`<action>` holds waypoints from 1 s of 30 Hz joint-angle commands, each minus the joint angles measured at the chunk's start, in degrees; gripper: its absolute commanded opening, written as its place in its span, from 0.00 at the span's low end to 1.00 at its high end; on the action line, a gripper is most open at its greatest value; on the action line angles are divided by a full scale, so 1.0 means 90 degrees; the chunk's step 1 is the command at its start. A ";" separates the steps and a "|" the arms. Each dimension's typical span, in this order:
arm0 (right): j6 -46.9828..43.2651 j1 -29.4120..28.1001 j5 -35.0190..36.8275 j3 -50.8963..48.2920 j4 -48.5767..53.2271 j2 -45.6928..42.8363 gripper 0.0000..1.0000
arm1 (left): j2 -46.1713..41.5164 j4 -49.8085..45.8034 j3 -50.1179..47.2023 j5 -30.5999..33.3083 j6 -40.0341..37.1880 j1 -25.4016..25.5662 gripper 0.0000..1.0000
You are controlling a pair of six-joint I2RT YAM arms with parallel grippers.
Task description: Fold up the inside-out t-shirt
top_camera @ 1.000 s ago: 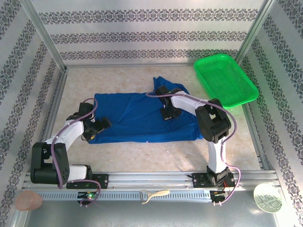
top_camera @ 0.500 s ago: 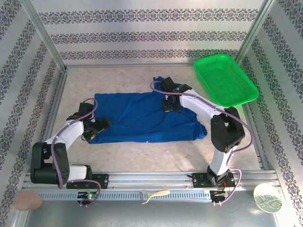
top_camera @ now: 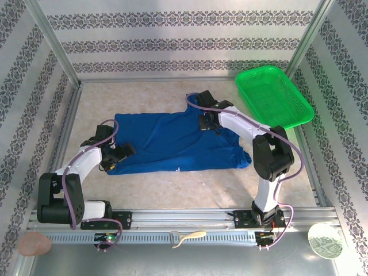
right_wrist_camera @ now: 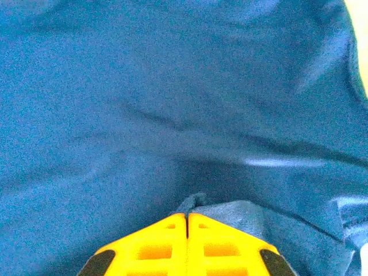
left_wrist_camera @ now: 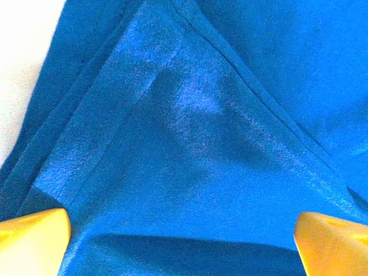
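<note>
The royal-blue t-shirt (top_camera: 167,144) lies spread across the middle of the table, plain side up, its right end bunched. My left gripper (top_camera: 122,153) rests at the shirt's left edge and is open. In the left wrist view its yellow fingertips (left_wrist_camera: 34,233) stand wide apart over seamed blue cloth (left_wrist_camera: 201,115), with nothing pinched between them. My right gripper (top_camera: 205,122) is over the shirt's far right part. In the right wrist view its jaws (right_wrist_camera: 187,216) are shut together on a small pinched fold of the blue fabric (right_wrist_camera: 172,86).
A green mesh basket (top_camera: 273,98) stands at the back right, close to the right arm's reach. Patterned walls enclose the table on three sides. Along the front rail lie a beige tool (top_camera: 188,237), a pink disc (top_camera: 34,244) and a white round lid (top_camera: 325,240).
My right gripper has moved toward the back of the table, still shut, dragging the shirt's right part with it. The left arm has stayed still.
</note>
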State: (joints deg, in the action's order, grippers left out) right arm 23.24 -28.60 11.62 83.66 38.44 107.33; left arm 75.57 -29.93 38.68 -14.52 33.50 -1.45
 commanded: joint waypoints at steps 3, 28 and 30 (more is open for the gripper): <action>0.0403 0.0004 0.0243 0.0409 -0.0347 0.0230 0.00 | 0.0004 0.0084 -0.0086 0.0114 0.0047 0.0060 1.00; -0.0356 0.1572 -0.0532 -0.1609 -0.0569 -0.0375 0.50 | -0.0037 0.0192 -0.0066 -0.0066 0.0140 0.0064 1.00; -0.0375 0.1586 -0.0581 -0.1583 -0.0579 -0.0254 0.49 | -0.0039 0.0182 -0.0059 -0.0057 0.0145 0.0059 1.00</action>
State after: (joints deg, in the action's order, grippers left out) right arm 21.17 -14.46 6.63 69.84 33.54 103.59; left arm 75.55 -29.08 38.13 -14.81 33.93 -1.45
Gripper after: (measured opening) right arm 0.493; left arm 0.996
